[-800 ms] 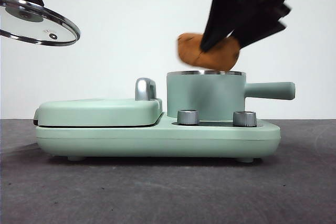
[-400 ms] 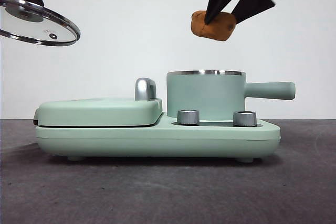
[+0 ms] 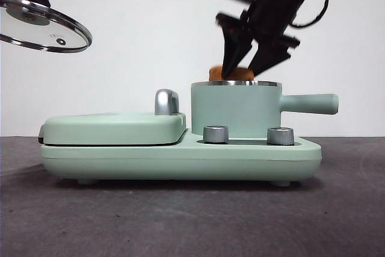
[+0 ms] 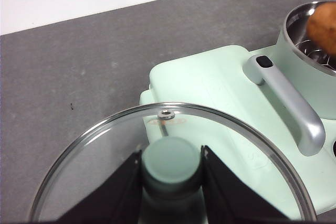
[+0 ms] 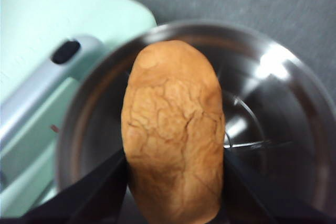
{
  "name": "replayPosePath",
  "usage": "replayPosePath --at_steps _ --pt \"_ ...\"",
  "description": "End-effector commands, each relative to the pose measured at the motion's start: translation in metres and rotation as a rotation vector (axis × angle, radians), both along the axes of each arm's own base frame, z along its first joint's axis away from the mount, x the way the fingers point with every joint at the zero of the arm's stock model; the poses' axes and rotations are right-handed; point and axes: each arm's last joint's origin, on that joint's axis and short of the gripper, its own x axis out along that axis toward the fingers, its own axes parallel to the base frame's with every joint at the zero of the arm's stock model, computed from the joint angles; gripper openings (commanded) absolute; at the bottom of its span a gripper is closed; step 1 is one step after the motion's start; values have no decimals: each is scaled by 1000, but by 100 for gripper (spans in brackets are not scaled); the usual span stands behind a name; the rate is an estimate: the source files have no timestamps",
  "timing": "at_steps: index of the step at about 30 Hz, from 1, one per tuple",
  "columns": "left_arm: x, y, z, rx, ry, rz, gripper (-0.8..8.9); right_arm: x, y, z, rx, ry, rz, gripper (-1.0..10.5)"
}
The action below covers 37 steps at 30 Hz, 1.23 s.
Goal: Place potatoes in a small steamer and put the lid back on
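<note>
The potato (image 5: 173, 129) is gripped between the two black jaws of the right gripper (image 5: 173, 182), one jaw pressed on each long side. It is held right over the open mouth of the small steamer (image 3: 236, 109). In the front view only a sliver of the potato (image 3: 231, 74) is seen above the steel rim, so its lower part is already inside the pot, with the right gripper (image 3: 248, 67) angled down from above. The cracked, wrinkled skin is shown in full only by the right wrist view, along with the shiny steel inside of the small steamer (image 5: 273, 103).

The straight green side handle (image 3: 310, 103) is made out only from the front. The pot is seated on a mint-green cooker base (image 3: 180, 157) with two steel knobs, beside a flat griddle cover (image 3: 114, 127) topped by a chrome handle (image 4: 289, 106).

The lid (image 3: 43, 23) is held aloft, tilted, well apart from the pot at the far side of the front view. How it is held is shown by the left wrist view: the left gripper (image 4: 171, 182) is clamped on the green knob (image 4: 171, 165), glass and steel rim of the lid (image 4: 220, 124) spread beyond it. From there an edge of the potato (image 4: 323, 24) in the pot is also caught.
</note>
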Motion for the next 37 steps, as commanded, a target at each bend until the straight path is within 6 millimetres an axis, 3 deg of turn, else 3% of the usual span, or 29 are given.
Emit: replayPosePath --at_steps 1,13,16,19,23,26,31,37 --pt "1 -1 7 -15 -41 0 10 9 4 -5 -8 -1 7 231" --pt "1 -1 7 -15 -40 1 10 17 4 -23 -54 38 -16 236" --pt "1 -1 7 -15 -39 1 10 14 3 -18 -50 29 -16 405" --pt "0 -1 7 -14 -35 1 10 5 -1 5 -26 -22 -19 420" --pt "0 -1 6 -13 -34 1 10 -27 -15 54 26 -104 -38 409" --pt "0 0 6 -13 -32 1 10 -59 -26 69 13 -181 -76 409" --pt "0 -1 6 -17 -29 -8 10 -138 -54 42 34 -332 -146 409" --pt "-1 -4 6 -76 -14 -80 10 -189 -84 16 -45 -352 -219 401"
